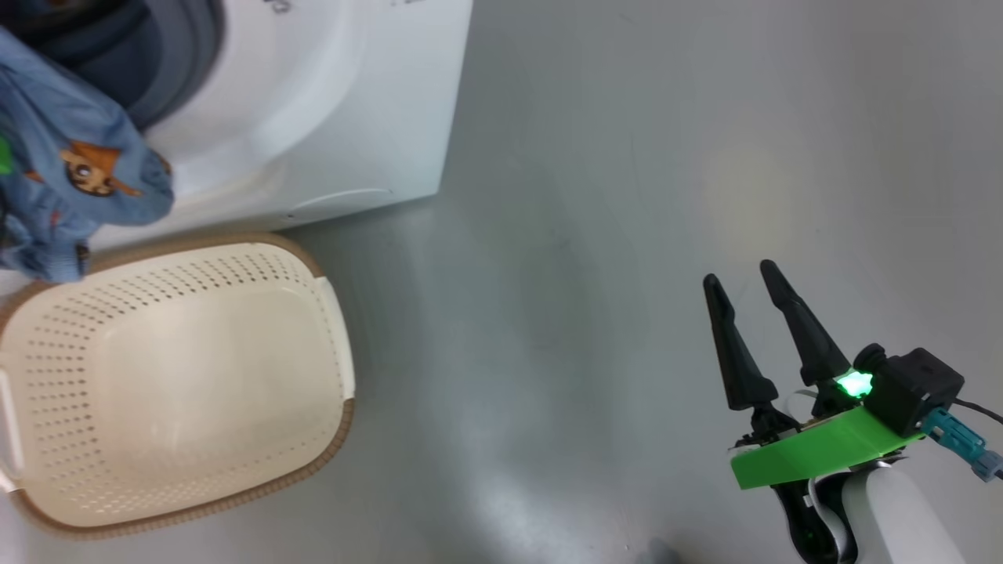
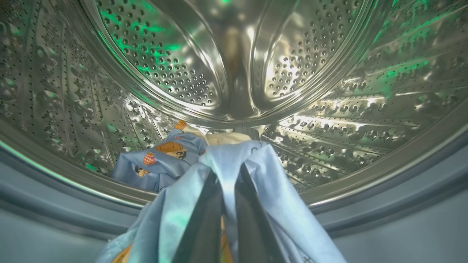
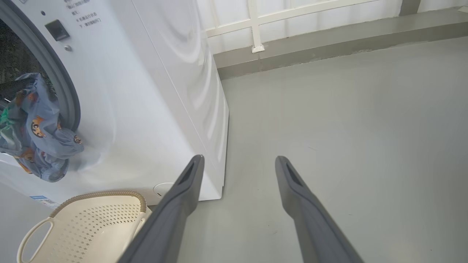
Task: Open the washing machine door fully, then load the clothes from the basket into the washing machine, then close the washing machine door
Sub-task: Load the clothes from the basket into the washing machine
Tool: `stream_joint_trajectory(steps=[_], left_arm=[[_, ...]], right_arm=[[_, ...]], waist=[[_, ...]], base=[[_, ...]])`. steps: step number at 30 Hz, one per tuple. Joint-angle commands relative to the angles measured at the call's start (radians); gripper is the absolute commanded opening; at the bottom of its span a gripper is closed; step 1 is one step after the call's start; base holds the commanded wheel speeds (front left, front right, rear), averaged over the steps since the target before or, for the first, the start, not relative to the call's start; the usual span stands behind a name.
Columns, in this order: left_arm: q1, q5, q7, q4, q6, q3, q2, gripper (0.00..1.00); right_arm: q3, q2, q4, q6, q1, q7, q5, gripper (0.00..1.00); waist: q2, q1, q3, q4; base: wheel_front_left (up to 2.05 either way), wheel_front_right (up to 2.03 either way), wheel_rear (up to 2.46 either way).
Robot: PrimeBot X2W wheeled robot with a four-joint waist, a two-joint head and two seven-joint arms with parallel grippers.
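Note:
My left gripper (image 2: 228,175) is shut on a light-blue garment of the clothes (image 2: 234,160), held at the mouth of the washing machine (image 1: 313,102), just over the grey gasket. The fabric drapes over both fingers. Another printed garment (image 2: 161,157) lies on the steel drum's floor. In the head view the held clothes (image 1: 70,157) hang at the opening, above the cream basket (image 1: 180,384), whose inside shows bare. My right gripper (image 1: 740,274) stands open over the floor, far right of the basket. The washing machine door is out of view.
Grey floor (image 1: 588,235) stretches to the right of the machine. A low grey ledge and a white railing (image 3: 256,25) run along the back wall. The basket (image 3: 95,223) sits against the machine's front (image 3: 146,91), below the hanging clothes (image 3: 36,128).

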State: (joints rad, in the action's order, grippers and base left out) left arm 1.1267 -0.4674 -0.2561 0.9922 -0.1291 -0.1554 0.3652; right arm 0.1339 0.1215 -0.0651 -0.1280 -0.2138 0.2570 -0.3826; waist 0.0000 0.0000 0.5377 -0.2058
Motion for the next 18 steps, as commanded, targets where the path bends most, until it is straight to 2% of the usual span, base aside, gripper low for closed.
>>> stream_joint_trajectory(steps=[1, 5, 7, 14, 18], left_arm=[[0.042, -0.008, -0.004, 0.013, -0.002, 0.003, 0.065, 0.00], [0.116, -0.001, -0.005, 0.066, -0.002, -0.017, 0.088, 0.00], [0.155, 0.013, -0.005, 0.041, 0.003, -0.007, 0.104, 0.00], [0.186, 0.101, -0.005, -0.213, 0.050, 0.099, 0.124, 0.00], [0.153, 0.159, -0.006, -0.310, 0.058, 0.163, 0.111, 0.00]], right_arm=[[0.030, -0.004, 0.026, -0.003, -0.005, 0.005, -0.007, 1.00], [0.035, -0.011, 0.032, -0.003, -0.019, 0.005, -0.008, 1.00], [0.035, -0.015, 0.036, -0.003, -0.026, 0.005, -0.008, 1.00], [0.029, -0.024, 0.042, -0.003, -0.042, 0.005, -0.004, 1.00], [0.035, -0.027, 0.042, -0.003, -0.051, 0.005, -0.002, 1.00]], waist=[[0.0000, 0.0000, 0.037, -0.029], [0.0000, 0.0000, 0.070, -0.042], [0.0000, 0.0000, 0.086, -0.046], [0.0000, 0.0000, 0.119, -0.047], [0.0000, 0.0000, 0.127, -0.044]], base=[[0.00, 0.00, 0.00], [0.00, 0.00, 0.00], [0.00, 0.00, 0.00], [0.00, 0.00, 0.00], [0.00, 0.00, 0.00]])
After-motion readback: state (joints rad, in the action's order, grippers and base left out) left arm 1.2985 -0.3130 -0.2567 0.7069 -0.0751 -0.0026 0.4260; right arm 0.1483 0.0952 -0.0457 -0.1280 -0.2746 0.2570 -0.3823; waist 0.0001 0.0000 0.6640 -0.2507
